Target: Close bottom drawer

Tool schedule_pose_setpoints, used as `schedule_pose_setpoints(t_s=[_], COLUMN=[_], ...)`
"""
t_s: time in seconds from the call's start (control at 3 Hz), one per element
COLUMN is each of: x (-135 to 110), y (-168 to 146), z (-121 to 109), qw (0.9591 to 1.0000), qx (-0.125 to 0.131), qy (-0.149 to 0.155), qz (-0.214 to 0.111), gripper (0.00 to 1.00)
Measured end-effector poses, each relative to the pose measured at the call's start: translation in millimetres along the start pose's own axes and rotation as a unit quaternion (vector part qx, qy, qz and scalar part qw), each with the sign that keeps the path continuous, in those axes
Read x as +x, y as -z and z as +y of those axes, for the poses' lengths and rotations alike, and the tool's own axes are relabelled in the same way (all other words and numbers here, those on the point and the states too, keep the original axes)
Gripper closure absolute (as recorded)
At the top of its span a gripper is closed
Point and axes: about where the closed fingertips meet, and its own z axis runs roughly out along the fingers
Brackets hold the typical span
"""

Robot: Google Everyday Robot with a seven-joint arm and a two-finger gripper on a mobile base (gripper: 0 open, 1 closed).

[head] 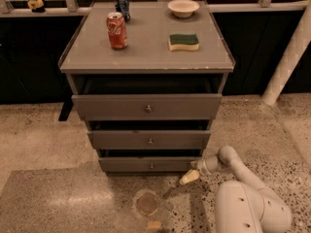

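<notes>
— Three drawers show on the grey cabinet (68,64) in the middle of the frame, each pulled out a little. Which is the lowest?
— The bottom drawer (121,165), low in the centre, just above the floor. Its plain front has a small round knob (151,166) at its middle. A dark gap runs between it and the middle drawer (121,140) above. The top drawer (107,107) stands out farthest.
— And the gripper?
— The gripper (189,177) is right of centre in the lower part of the frame. It sits just beside the right end of the bottom drawer's front and points down and left. I cannot tell whether it touches the front, but it is open. The white arm (233,161) runs back from it into the lower right corner.
— What is on top?
— A red can (116,30) at upper left, a blue can (122,4) behind it, a bowl (183,7) at the top, and a green and yellow sponge (183,41) below the bowl.
</notes>
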Motion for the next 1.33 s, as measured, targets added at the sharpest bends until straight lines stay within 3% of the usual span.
schedule_pose_setpoints(t_s=[1.33], x=[-13], y=[-1], z=[1], qw=[0.9992], qx=[-0.002], qy=[0.023], qz=[-0.033], gripper=[0.00])
